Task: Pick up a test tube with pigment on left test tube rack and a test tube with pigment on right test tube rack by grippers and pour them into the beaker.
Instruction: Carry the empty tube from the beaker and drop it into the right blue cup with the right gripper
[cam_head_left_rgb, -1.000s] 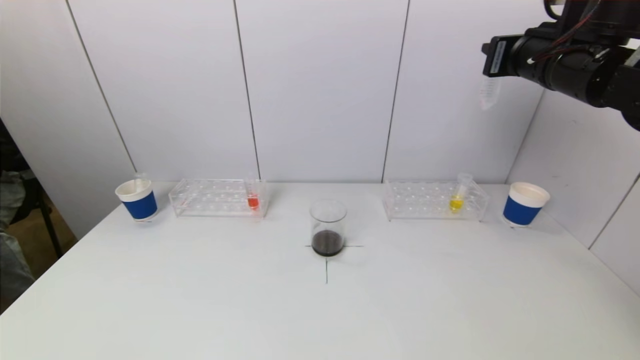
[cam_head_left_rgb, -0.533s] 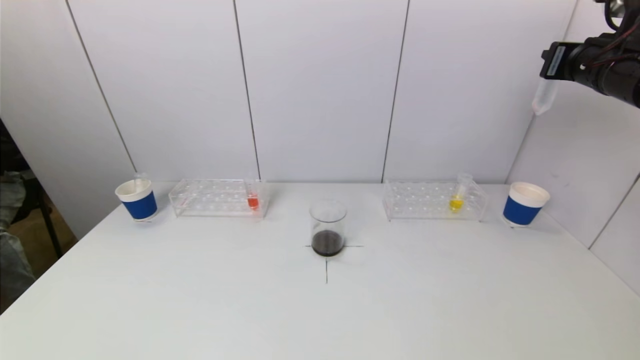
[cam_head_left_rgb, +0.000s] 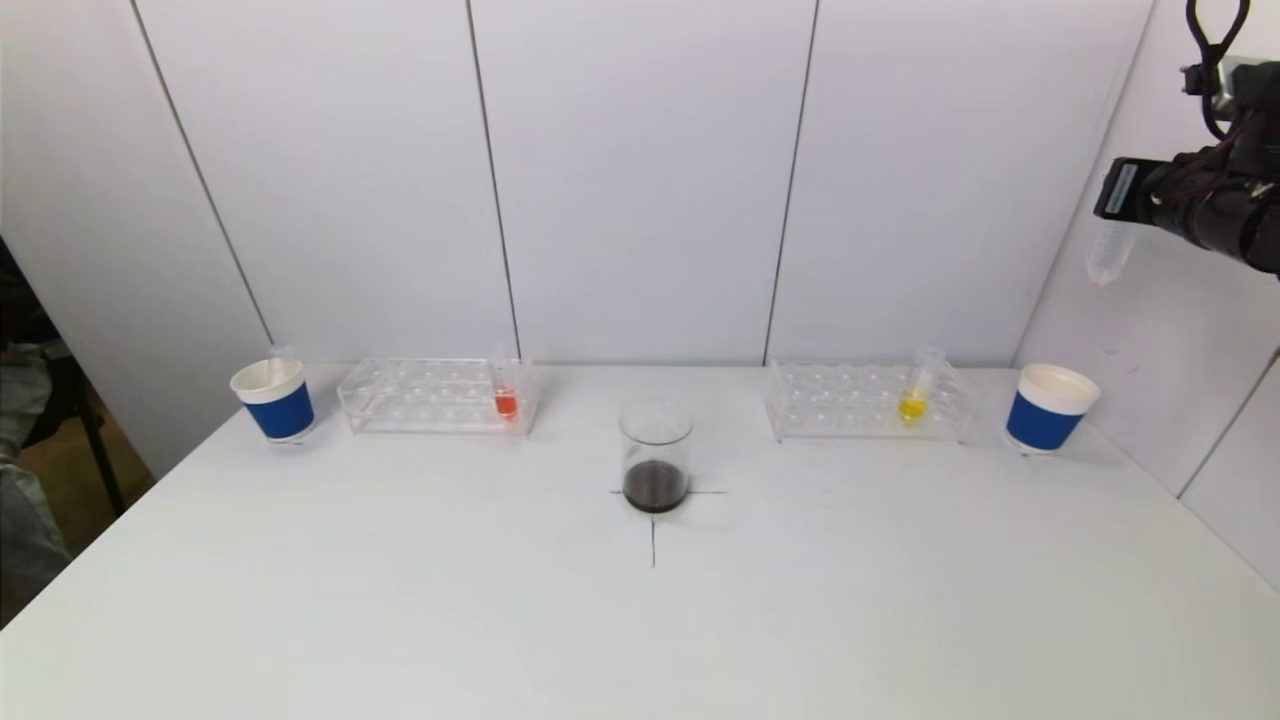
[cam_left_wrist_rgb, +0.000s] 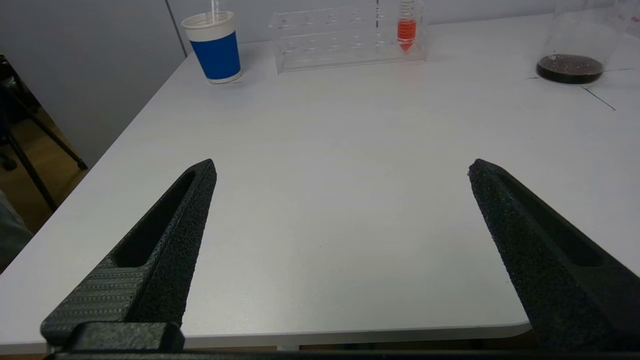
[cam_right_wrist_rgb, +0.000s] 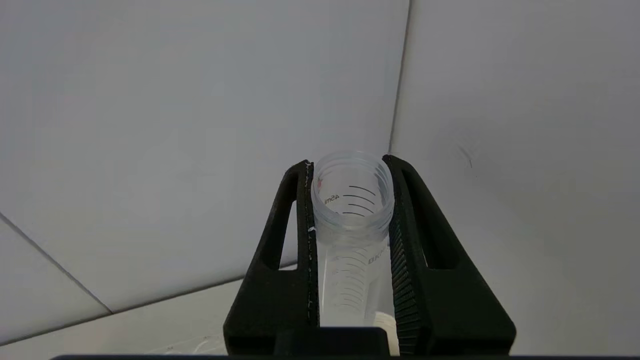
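My right gripper (cam_head_left_rgb: 1116, 195) is high at the right, above the right blue cup (cam_head_left_rgb: 1050, 408), shut on an empty clear test tube (cam_head_left_rgb: 1108, 252) that hangs upright; the wrist view shows its open mouth (cam_right_wrist_rgb: 352, 192) between the fingers. The beaker (cam_head_left_rgb: 655, 455) with dark liquid stands at the table's centre cross. The left rack (cam_head_left_rgb: 437, 396) holds a tube with red pigment (cam_head_left_rgb: 506, 400). The right rack (cam_head_left_rgb: 868, 401) holds a tube with yellow pigment (cam_head_left_rgb: 913, 403). My left gripper (cam_left_wrist_rgb: 340, 170) is open and empty over the near left table edge, out of the head view.
A blue cup (cam_head_left_rgb: 275, 400) with a clear tube in it stands left of the left rack. White wall panels close the back and right side. The table's (cam_head_left_rgb: 640, 620) front half is bare.
My right gripper has carried the empty tube rightward and down, from above the right rack to above the right blue cup. Nothing on the table moved.
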